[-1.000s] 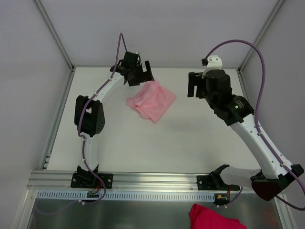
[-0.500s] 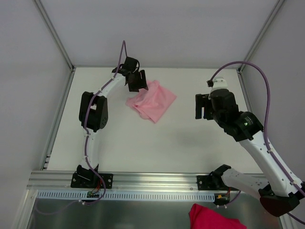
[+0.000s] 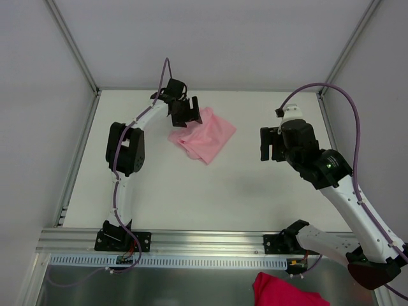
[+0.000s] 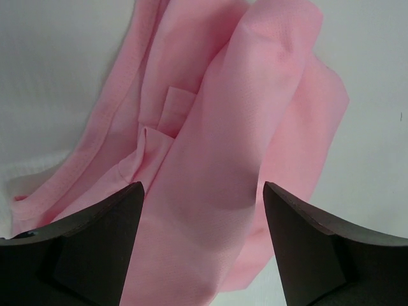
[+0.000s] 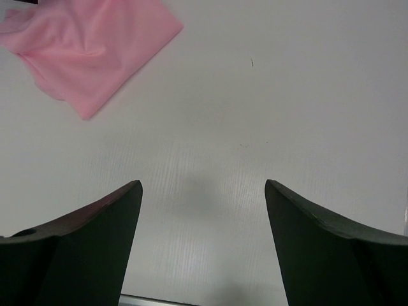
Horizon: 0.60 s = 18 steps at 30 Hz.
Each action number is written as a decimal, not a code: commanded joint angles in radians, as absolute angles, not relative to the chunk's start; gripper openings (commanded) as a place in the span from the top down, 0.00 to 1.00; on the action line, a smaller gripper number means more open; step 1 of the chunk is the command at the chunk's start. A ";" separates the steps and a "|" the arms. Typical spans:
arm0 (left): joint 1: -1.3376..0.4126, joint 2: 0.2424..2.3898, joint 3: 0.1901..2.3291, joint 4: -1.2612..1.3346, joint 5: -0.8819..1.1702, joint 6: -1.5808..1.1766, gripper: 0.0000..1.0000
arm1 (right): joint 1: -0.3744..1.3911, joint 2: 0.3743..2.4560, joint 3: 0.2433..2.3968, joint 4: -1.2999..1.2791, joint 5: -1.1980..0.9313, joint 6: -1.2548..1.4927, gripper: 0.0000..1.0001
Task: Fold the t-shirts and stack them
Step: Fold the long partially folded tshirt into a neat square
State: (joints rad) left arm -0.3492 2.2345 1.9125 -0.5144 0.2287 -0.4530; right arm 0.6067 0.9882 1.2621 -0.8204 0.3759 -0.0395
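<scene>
The crumpled t-shirt (image 3: 204,135) lies on the tabletop (image 3: 210,191), the left claw (image 3: 185,113) wide over its far edge, the right claw (image 3: 270,144) wide and empty, well apart from it. Best to pinch one hem corner, not the bunched layers.

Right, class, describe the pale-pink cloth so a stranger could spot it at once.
On the white table, look at the far side, left of centre, by the left gripper. There lies a crumpled pale-pink t-shirt of thin fabric, the only cloth on the tabletop; the darker magenta cloth lies outside the near rail.
</scene>
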 commanded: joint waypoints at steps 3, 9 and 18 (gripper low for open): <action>-0.347 2.194 1.850 -0.459 0.370 -0.459 0.24 | 0.614 0.977 1.264 -0.793 0.339 -0.054 0.18; -0.347 2.172 1.821 -0.400 0.498 -0.491 0.38 | 0.612 0.986 1.246 -0.767 0.336 -0.063 0.18; -0.344 2.145 1.764 -0.384 0.525 -0.482 1.00 | 0.614 0.985 1.178 -0.738 0.318 -0.054 0.17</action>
State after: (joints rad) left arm -0.3492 2.2242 1.7832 -0.4133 0.4725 -0.4862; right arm 0.6067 0.9916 1.1950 -0.7776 0.3309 -0.0456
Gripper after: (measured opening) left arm 0.029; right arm 0.826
